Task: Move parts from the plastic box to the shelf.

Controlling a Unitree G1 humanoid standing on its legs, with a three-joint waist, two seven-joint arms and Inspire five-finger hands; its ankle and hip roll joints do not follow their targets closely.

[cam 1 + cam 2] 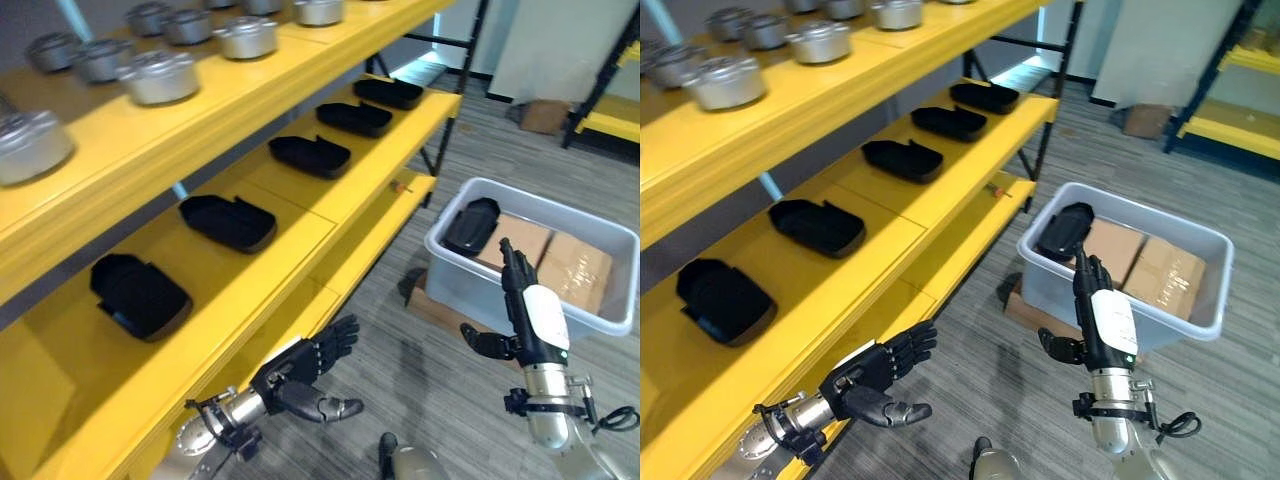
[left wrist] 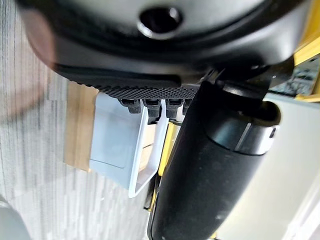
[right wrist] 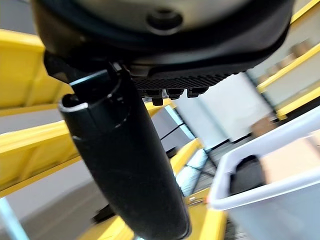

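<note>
Left eye view: a pale grey plastic box sits on the striped grey floor, resting on a flat piece of brown cardboard, close to the yellow metal shelf. Inside the box, one black moulded plastic part leans against the wall nearest the shelf, beside two brown cardboard cartons. Five more black moulded parts lie in a row along the shelf's middle level, spaced apart, and round silver metal lidded pots stand on the level above. The right hand is held upright just in front of the box's near wall, its fingers straight and pointing up toward the part in the box, thumb out to the side, holding nothing. The left hand hangs low beside the shelf's lower front edge, away from the box, fingers loosely spread and slightly bent, thumb extended, holding nothing.
</note>
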